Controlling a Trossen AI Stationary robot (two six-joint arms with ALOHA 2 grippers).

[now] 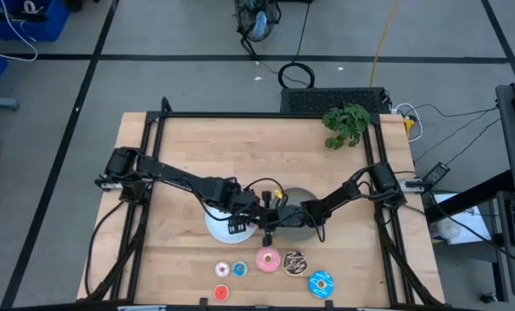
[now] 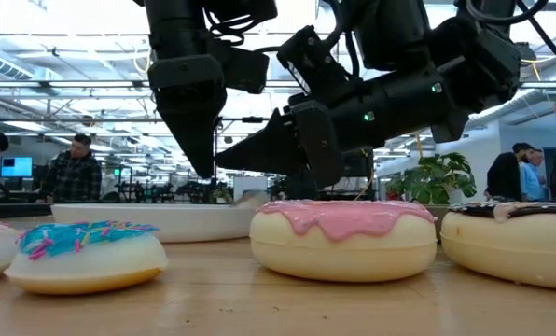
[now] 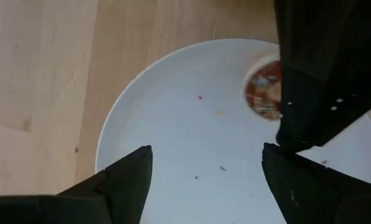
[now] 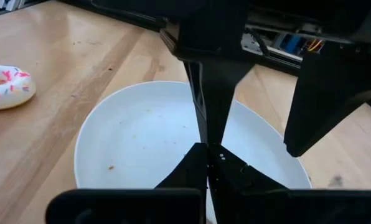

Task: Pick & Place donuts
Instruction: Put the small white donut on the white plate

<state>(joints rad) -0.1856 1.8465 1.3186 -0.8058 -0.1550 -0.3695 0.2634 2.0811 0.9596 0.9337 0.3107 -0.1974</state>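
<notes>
A tiny brown donut (image 3: 262, 92) lies flat on the white plate (image 3: 173, 112), half hidden by my right gripper. My left gripper (image 3: 207, 155) hangs open above the plate (image 1: 216, 226), pointing down. My right gripper (image 4: 208, 155) reaches in low from the table's right, shut, its tips over the plate beside the brown donut. Near the near edge the tiny white donut (image 1: 222, 270), tiny blue one (image 1: 239, 269), pink one (image 1: 268, 259), chocolate one (image 1: 294, 262), blue-iced one (image 1: 320, 283) and tiny red one (image 1: 221, 293) rest flat on the wood. My right gripper's shut fingers (image 3: 297, 124) cover one side of the brown donut's ring, slanting down from the table's right. Its own body hides the spot, and I cannot tell whether it touches the donut. My left gripper touches nothing.
The grey plate (image 1: 305, 197) sits just right of the white one, under the right arm. A green plant (image 1: 346, 123) stands at the far right corner. The two grippers (image 2: 203, 140) (image 2: 259, 154) are close together over the white plate. People stand in the room beyond.
</notes>
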